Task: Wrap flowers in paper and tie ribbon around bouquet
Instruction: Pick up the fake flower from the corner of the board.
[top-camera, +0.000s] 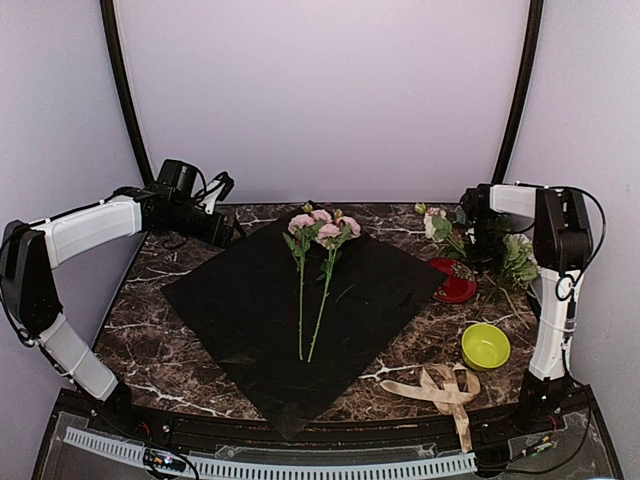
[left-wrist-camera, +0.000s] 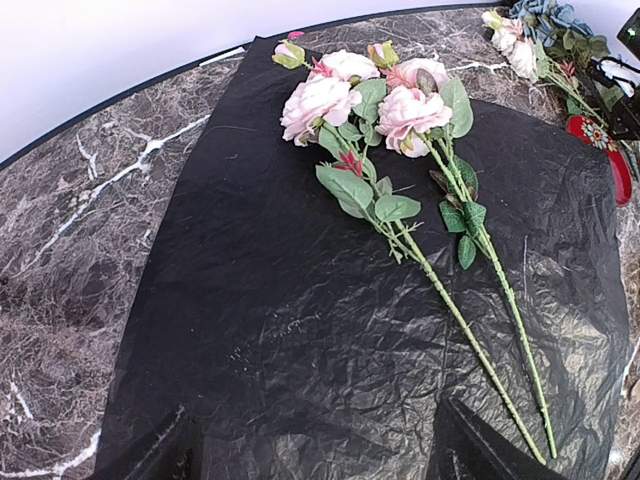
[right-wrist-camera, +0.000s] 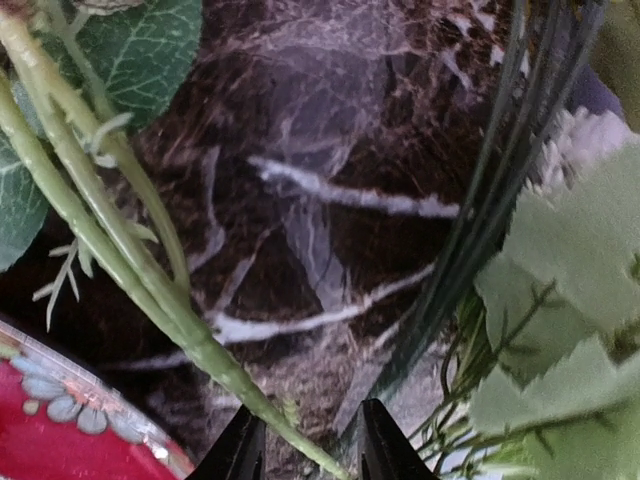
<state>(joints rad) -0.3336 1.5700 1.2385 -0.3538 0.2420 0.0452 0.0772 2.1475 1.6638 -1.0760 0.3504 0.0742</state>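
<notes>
Left tool (left-wrist-camera: 318, 418): jaws wide, nothing in them. It's parked at 10 o'clock, by the far-left edge of the paper (left-wrist-camera: 250, 330).

Right tool (right-wrist-camera: 305, 445): tips nearly together, with a green stem (right-wrist-camera: 120, 250) running down into the gap. Can't tell if it's pinched or just passing through.

Paper lies mid-table (top-camera: 150, 310) as a diamond. Two pink flowers (top-camera: 315, 255) on it, blooms at 12, stems toward 6. The loose flower pile (top-camera: 505, 260) is at 3 o'clock, where the right tool is working, just beside the red plate (top-camera: 458, 290). Ribbon (top-camera: 445, 390) at 5 o'clock, untouched, near the green bowl (top-camera: 485, 345).

Risks:
- Stems in the pile cross each other, so a lift may drag neighbours or leaves along, or nudge the plate.
- Thin stem and narrow tips, so it could swivel or slip out.
- Carrying it over low could sweep the two laid flowers or rumple the thin paper.
</notes>
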